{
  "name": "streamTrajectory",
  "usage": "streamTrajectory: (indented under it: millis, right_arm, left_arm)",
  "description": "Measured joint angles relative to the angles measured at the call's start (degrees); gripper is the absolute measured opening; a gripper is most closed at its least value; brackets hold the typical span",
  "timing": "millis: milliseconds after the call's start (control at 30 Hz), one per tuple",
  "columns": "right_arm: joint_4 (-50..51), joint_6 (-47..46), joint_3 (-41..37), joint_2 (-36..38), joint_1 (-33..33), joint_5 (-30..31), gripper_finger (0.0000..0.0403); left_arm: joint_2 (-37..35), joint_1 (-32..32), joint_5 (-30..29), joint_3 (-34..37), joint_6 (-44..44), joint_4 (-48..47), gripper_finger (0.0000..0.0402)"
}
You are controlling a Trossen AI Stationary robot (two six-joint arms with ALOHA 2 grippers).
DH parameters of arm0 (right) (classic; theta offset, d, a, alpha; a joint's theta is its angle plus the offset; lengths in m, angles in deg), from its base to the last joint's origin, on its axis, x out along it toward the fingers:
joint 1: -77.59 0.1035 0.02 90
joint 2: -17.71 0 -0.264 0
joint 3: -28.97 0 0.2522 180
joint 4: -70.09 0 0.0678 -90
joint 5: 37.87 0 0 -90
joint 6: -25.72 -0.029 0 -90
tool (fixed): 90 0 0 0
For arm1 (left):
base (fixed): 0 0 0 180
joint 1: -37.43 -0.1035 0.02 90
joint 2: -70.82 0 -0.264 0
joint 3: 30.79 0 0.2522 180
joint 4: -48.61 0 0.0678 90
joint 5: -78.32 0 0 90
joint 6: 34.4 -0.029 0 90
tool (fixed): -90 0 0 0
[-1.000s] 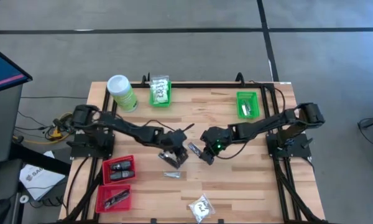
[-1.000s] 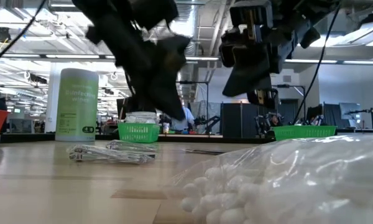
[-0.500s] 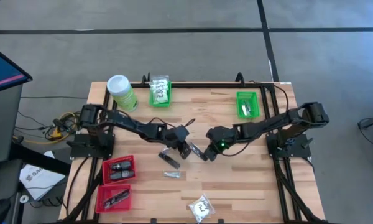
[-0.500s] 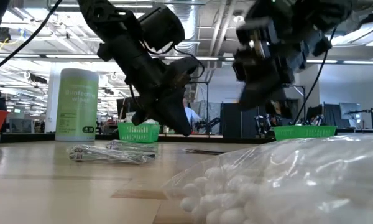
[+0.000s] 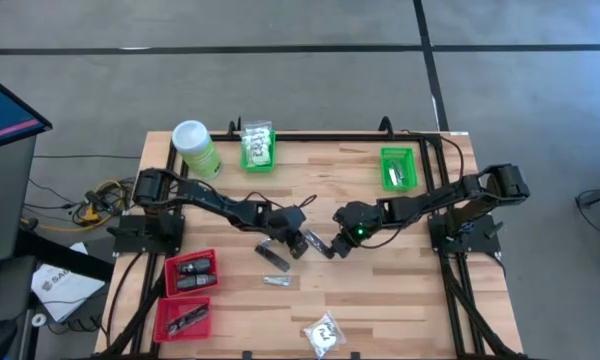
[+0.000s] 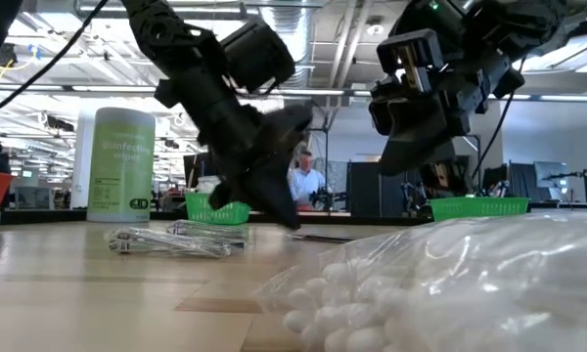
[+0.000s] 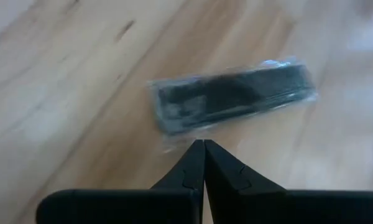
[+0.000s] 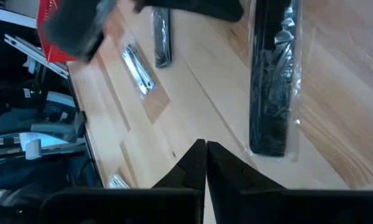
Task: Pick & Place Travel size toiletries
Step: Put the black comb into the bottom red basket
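Writing: the light-green canister (image 6: 123, 164) at the far left of the table reads "Disinfecting wipes" in pale letters, best seen in the low view; smaller print not legible. The white packet (image 5: 324, 333) at the near edge carries black print, unreadable.

Left gripper (image 5: 302, 243) sits low over the table middle, fingers pressed together, nothing between them. In its wrist view the tips (image 7: 203, 163) meet just short of a dark item in a clear wrapper (image 7: 231, 97) lying flat on the wood. Right gripper (image 5: 336, 247) is close beside it, tips also clenched and empty; its wrist view shows a black comb in a clear sleeve (image 8: 275, 81) on the boards just ahead.

Other toiletries: a dark stick (image 5: 273, 259) and a silvery sachet (image 5: 276, 281) on the open wood near the middle; more in the two red baskets (image 5: 191, 272) at the left front and the green baskets (image 5: 257, 149) (image 5: 398, 167) at the back.

Change from a second ago: the left arm has stretched further toward centre and dropped lower; the right gripper has drawn back slightly. Items on the table unmoved.

Surface: pale wooden planks on a black frame (image 5: 310, 132). Grey floor around. Low view shows an open workshop with ceiling strip lights and a person (image 6: 304, 184) seated far behind.
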Motion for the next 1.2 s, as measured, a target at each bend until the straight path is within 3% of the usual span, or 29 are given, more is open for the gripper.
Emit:
streamTrajectory:
  millis: [367, 733, 1200]
  right_arm:
    - [2.9, -1.3, 0.0, 0.0, -0.1, 0.2, 0.0082]
    - [2.6, -1.5, 0.0, 0.0, -0.5, 0.2, 0.0161]
    - [2.6, -1.5, 0.0, 0.0, -0.5, 0.2, 0.0191]
  left_arm:
    - [2.4, 0.1, 1.4, -0.5, 2.0, 0.2, 0.0]
    - [-2.8, -0.9, -1.3, -0.4, -1.3, 1.0, 0.0]
    - [-0.2, -0.4, -0.9, -0.5, -1.5, 0.6, 0.0]
